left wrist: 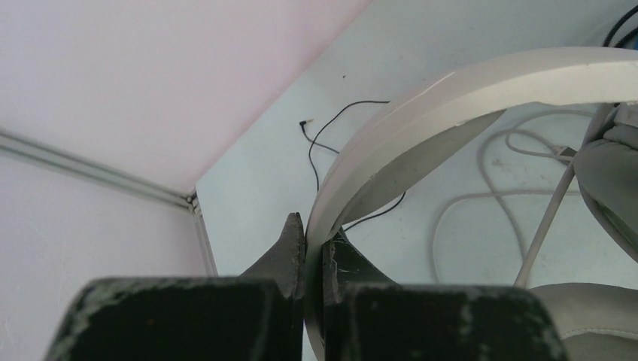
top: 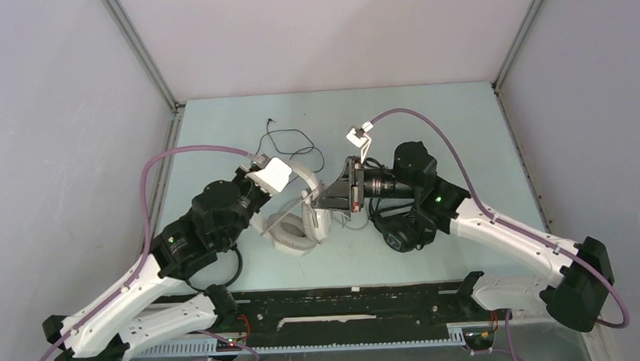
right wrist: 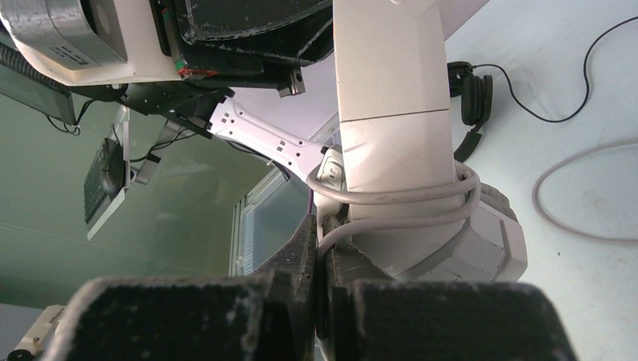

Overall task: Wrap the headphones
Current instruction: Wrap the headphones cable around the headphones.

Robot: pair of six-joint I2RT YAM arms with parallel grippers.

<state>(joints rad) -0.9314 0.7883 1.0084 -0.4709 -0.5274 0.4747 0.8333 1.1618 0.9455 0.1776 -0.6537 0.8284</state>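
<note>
The large white-grey headphones are held up over the middle of the table, headband raised. My left gripper is shut on the headband's edge, also seen from above. My right gripper is shut on the grey cable, which loops twice round the stem above an ear cup. The rest of the cable lies loose on the table. Bulky black headphones sit under the right arm. Small black headphones trail a thin black cable toward the back.
The right gripper and left gripper are close together over the white headphones. Grey walls enclose the table at the left, back and right. A black rail runs along the near edge between the arm bases.
</note>
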